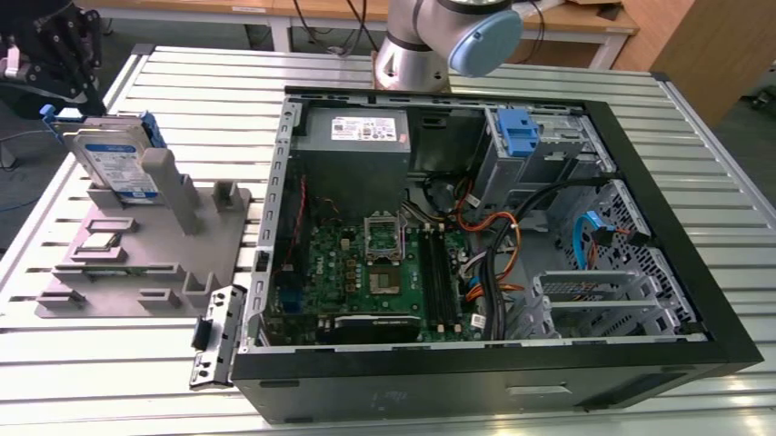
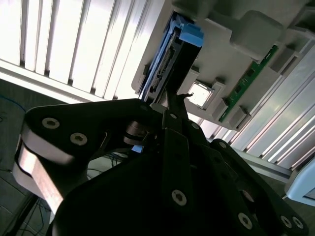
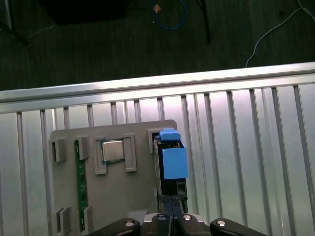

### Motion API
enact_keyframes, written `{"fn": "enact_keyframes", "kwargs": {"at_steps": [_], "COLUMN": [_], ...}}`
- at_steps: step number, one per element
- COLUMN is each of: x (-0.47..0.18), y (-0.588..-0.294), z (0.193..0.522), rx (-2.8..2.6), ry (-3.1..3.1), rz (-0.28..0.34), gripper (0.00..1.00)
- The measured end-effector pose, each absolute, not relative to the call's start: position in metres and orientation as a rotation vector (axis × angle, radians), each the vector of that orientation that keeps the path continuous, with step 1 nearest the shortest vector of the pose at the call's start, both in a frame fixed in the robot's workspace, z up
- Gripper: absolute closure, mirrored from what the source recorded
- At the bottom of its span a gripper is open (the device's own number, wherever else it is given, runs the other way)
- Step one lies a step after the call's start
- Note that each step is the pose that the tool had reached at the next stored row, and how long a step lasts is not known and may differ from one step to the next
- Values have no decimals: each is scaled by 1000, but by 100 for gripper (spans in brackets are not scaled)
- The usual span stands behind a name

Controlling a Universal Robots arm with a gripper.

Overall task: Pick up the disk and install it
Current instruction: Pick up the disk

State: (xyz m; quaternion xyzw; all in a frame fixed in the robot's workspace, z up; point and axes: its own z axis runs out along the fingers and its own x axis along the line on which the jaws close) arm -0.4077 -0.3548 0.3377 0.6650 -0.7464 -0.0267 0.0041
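Note:
The disk (image 1: pixel 116 160), silver with a white-and-blue label and blue side rails, stands on edge in a grey holder tray (image 1: pixel 145 268) at the exterior view's left. My black gripper (image 1: pixel 75 91) hangs just above its upper end, apart from it. Both wrist views look down along the disk's narrow edge (image 3: pixel 170 160) (image 2: pixel 167 66), with its blue rail end nearest the camera. The fingertips (image 3: pixel 171 202) (image 2: pixel 173 109) are pressed together and shut, with nothing between them.
The holder tray also carries a processor chip (image 3: pixel 112 150) and a green memory stick (image 3: pixel 78 182). An open computer case (image 1: pixel 679 272) lies on the slatted metal table (image 1: pixel 728 163), with a grey power supply (image 1: pixel 354 133) and a blue latch (image 1: pixel 519 133) at its far end.

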Motion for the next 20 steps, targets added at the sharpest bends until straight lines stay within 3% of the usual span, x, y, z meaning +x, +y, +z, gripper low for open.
{"fn": "enact_keyframes", "kwargs": {"at_steps": [20], "x": [-407], "y": [-357], "z": [335], "rx": [2113], "ry": [-2333], "rz": [-113], "gripper": [90]}}
